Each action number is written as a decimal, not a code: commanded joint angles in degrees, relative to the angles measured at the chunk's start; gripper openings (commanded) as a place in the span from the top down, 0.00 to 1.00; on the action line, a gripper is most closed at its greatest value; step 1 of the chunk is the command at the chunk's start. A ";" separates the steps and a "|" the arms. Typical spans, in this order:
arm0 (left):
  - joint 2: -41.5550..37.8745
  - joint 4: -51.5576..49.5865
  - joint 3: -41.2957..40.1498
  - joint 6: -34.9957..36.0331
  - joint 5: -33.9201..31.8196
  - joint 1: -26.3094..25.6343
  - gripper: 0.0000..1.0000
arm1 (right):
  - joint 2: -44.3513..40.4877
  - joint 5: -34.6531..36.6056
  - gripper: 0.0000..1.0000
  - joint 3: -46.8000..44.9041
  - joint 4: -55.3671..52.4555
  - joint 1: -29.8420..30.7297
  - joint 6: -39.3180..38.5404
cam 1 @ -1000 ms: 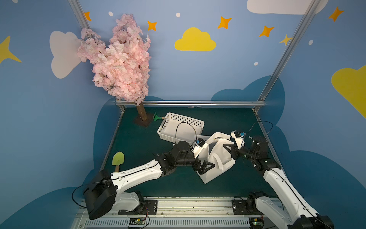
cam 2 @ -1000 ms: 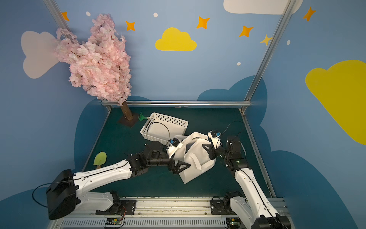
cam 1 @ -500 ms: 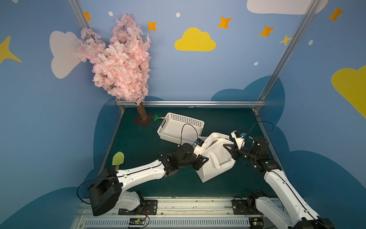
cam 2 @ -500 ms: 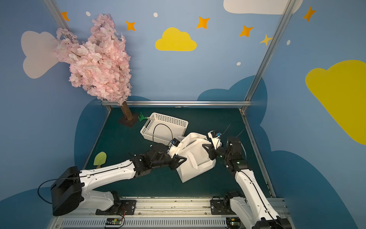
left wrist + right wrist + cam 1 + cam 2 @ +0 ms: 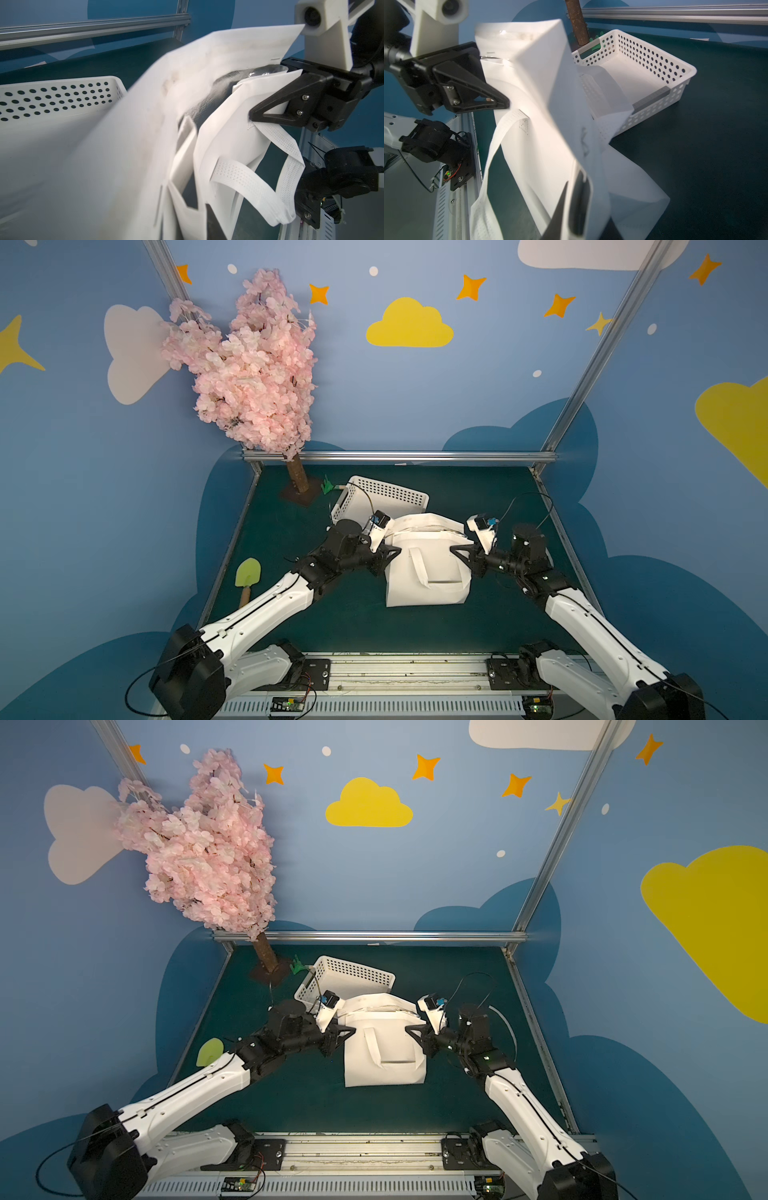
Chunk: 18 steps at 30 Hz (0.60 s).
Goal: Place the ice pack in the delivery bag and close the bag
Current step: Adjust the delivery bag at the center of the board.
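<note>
Both ends of the mouth of your delivery bag are held, one by each arm. Your left gripper is clenched on the rim at the bag's left end; in the right wrist view you see the white fabric edge pinched between its black jaws. Your right gripper is grasping the opposite end of the rim, and the left wrist view shows folded fabric caught between its two black fingers.

Between the two grips the bag stands upright near the middle of the green mat. Its front face is turned toward the arm bases and its lower edge is down on the mat. The mouth is only narrowly parted: you see a dark strip of silver foil lining between the white walls. One flat loop handle hangs loose down the front face. The other handle seems to lie back over the near edge of the white perforated basket, which sits just behind the bag.

Further back on the left stands the pink blossom tree, with a small green item between its base and the basket. A green trowel lies well apart, near the mat's left edge.

Where the ice pack is, you cannot tell from any view.
</note>
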 commanded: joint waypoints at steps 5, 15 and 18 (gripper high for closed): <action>0.17 2.22 -2.59 -2.13 12.37 3.45 0.63 | 2.50 2.21 0.75 4.23 -4.03 2.73 -1.12; -0.42 7.25 -6.39 -4.30 17.05 3.35 0.74 | 0.36 -0.10 0.27 6.26 -12.88 -0.81 -11.92; -0.66 7.74 -6.93 -4.31 17.98 3.33 0.79 | -0.37 -0.31 0.23 5.26 -13.91 -2.54 -13.51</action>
